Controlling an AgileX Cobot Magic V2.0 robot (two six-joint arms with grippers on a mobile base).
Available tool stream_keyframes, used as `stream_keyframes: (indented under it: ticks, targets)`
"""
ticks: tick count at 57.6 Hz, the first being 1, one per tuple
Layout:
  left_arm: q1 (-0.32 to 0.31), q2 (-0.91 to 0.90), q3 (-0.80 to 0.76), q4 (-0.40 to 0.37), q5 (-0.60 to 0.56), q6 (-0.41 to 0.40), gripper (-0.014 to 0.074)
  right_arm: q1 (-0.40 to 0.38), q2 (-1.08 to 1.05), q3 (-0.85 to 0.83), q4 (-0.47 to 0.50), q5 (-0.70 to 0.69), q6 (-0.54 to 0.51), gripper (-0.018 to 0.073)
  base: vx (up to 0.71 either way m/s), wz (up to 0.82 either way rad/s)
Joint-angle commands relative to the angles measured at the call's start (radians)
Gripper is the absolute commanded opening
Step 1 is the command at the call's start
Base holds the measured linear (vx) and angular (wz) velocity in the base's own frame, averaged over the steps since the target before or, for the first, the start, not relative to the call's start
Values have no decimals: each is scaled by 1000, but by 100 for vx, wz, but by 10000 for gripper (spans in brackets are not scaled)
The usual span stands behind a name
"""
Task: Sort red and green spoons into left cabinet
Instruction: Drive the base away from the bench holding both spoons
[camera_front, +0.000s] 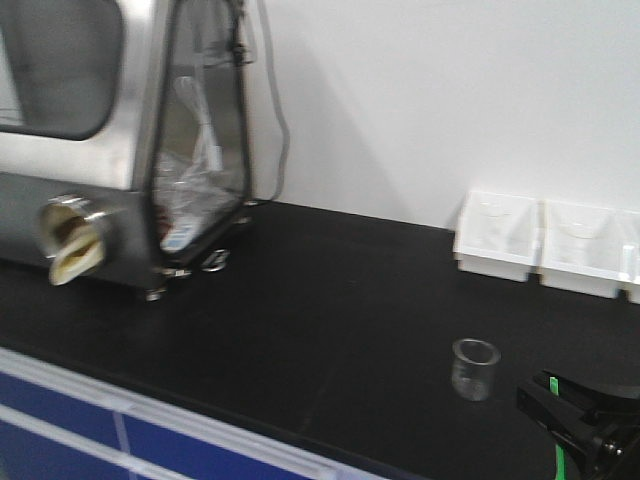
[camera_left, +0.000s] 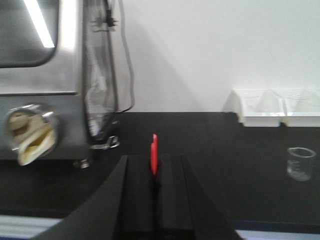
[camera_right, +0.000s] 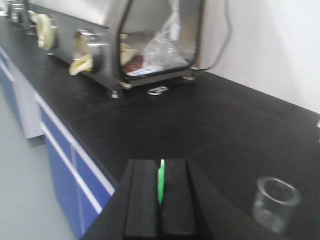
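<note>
The left claw (camera_left: 155, 160) is pressed shut on the red spoon (camera_left: 154, 147), whose tip pokes up past the black pads. The right claw (camera_right: 161, 163) pinches the green spoon (camera_right: 160, 186) the same way (edge-on, so only a thin strip shows). It hangs near a small glass beaker (camera_front: 475, 368) on the black surface (camera_front: 330, 300). A steel glove box (camera_front: 110, 130) stands at the left, and white bins (camera_front: 545, 245) sit against the wall.

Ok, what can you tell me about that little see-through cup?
The little cup is clear, like glass, round with straight sides and an open top. It looks empty and stands upright on the black counter, out in front of the white bins. Only the counter touches it.
</note>
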Motion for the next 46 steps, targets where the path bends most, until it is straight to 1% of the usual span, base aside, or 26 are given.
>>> stream_keyframes:
  ticks: [1,24,46]
  targets:
    - [-1,4,-31,-8,-79,-2,31,-1,-12,-29,35,-43,1,-4,-8,61]
    - [-1,4,-31,-8,-79,-2,31,-1,-12,-29,35,-43,1,-4,-5,63]
    - [-1,4,-31,-8,-79,-2,31,-1,-12,-29,35,-43,1,-4,-1,54]
